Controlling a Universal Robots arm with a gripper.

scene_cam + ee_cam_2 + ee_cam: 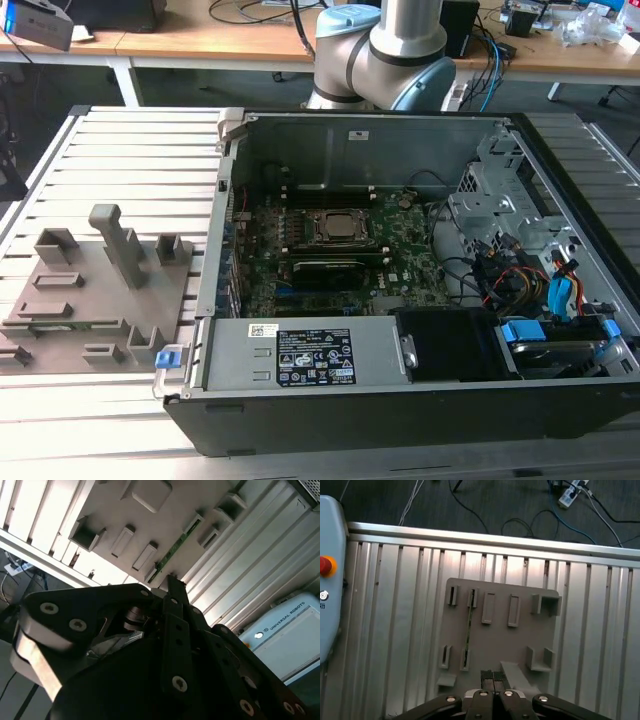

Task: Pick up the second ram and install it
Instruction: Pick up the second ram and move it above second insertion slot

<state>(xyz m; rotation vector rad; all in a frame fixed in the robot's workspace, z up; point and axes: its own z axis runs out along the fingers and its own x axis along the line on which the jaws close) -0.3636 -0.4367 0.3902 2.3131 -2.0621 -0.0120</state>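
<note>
Hanging over the grey tray (520,645), the gripper (494,680) has its two fingers pressed together with nothing between them, as far as the first wrist view lets one judge. It is clear of the ram (469,625), touching neither the stick nor the tray.

The ram, a thin green stick, stands on its long edge in the tray, each end caught in a small slotted holder. A matching pair of holders (452,595) sits just beside it. Two slim rectangular pockets (488,608) lie on its other side, so the room along the ram's flanks is narrow. Above its top edge nothing crowds it. In the second wrist view the ram (172,550) appears beyond the dark fingertips, well apart from them.

The tray rests on a ribbed aluminium table (395,630), with bare ribs showing past every tray edge. A grey control box (327,580) with a red button (324,566) sits at one table edge. In the exterior view the open computer case (560,420) lies on the table at the tray's right, its green board (400,250) exposed. Cables (485,510) trail across the dark floor beyond the table.
</note>
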